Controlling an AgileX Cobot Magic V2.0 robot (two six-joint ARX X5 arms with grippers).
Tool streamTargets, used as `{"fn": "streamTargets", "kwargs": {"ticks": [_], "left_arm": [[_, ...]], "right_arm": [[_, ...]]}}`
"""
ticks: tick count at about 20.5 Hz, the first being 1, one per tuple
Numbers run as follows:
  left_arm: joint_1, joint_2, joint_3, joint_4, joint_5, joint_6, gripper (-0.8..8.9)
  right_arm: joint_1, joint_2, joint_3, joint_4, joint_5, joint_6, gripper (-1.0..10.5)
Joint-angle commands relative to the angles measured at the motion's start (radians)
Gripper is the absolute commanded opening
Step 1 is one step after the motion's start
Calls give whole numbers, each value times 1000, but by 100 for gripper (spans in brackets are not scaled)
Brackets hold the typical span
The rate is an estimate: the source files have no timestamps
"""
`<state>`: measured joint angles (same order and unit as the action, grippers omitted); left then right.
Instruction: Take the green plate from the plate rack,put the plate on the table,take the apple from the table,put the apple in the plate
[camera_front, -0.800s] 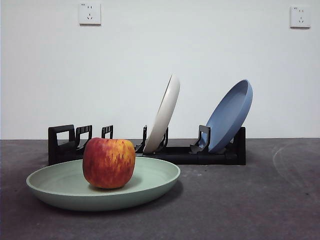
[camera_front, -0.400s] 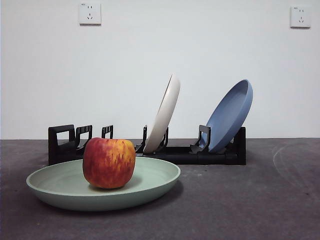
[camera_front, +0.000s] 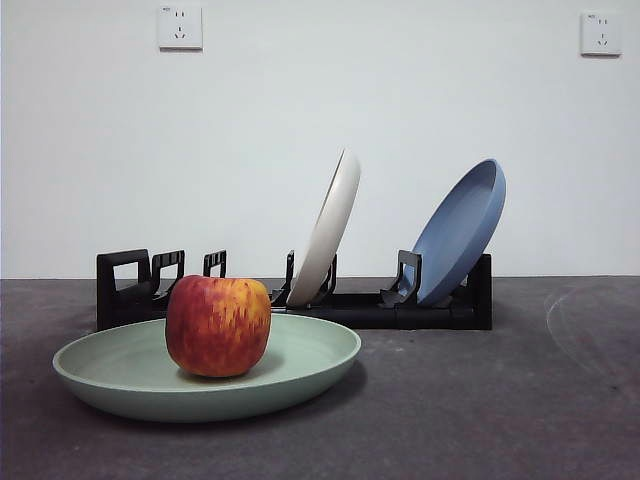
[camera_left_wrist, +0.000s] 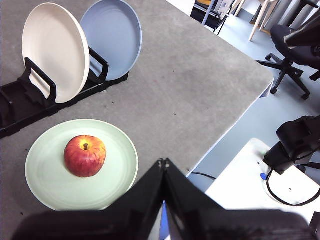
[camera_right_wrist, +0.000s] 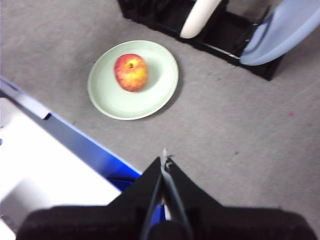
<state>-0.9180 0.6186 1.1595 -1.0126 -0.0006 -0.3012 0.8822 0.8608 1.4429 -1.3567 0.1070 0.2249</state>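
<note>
While the apple (camera_front: 218, 326) is seen resting stem-up in the green plate (camera_front: 310, 365), which lies flat on the table (camera_front: 500, 400) just in front of the plate rack (camera_front: 430, 308), nothing is found to have shifted since the earlier front views. The cream-white plate (camera_front: 328, 226) and the blue plate (camera_front: 460, 230) are held tilted in the rack's slots. The left gripper (camera_left_wrist: 164, 162) and the right gripper (camera_right_wrist: 164, 156) are both kept clenched and empty, raised well above the table and apart from the plate.

Cream-white plate (camera_front: 326, 232) and blue plate (camera_front: 458, 233) standing tilted, well apart. Two wall sockets (camera_front: 179, 27) high on white wall (camera_front: 300, 100). Office chair (camera_left_wrist: 295, 55) beyond.
</note>
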Motion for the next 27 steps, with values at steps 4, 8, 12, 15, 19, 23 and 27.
{"fn": "streamTargets", "kwargs": {"ticks": [4, 8, 12, 15, 19, 23, 27], "left_arm": [[16, 12, -4, 5, -3, -9, -4], [116, 8, -4, 5, 2, -1, -4], [378, -10, -23, 43, 1, -4, -4], [599, -50, -125, 218, 3, -5, -4], [756, -171, -431, 589, 101, -4, -4], [792, -332, -776, 932, 106, 17, -4], [811, -494, -1020, 1037, 105, 80, -4]], "right_arm": [[1, 0, -8, -21, 51, 0, 0], [1, 0, -8, -21, 83, 0, 0], [1, 0, -8, -21, 95, 0, 0], [1, 0, -8, -21, 95, 0, 0], [1, 0, -8, -21, 95, 0, 0], [1, 0, -8, -21, 95, 0, 0], [1, 0, -8, -21, 95, 0, 0]]}}
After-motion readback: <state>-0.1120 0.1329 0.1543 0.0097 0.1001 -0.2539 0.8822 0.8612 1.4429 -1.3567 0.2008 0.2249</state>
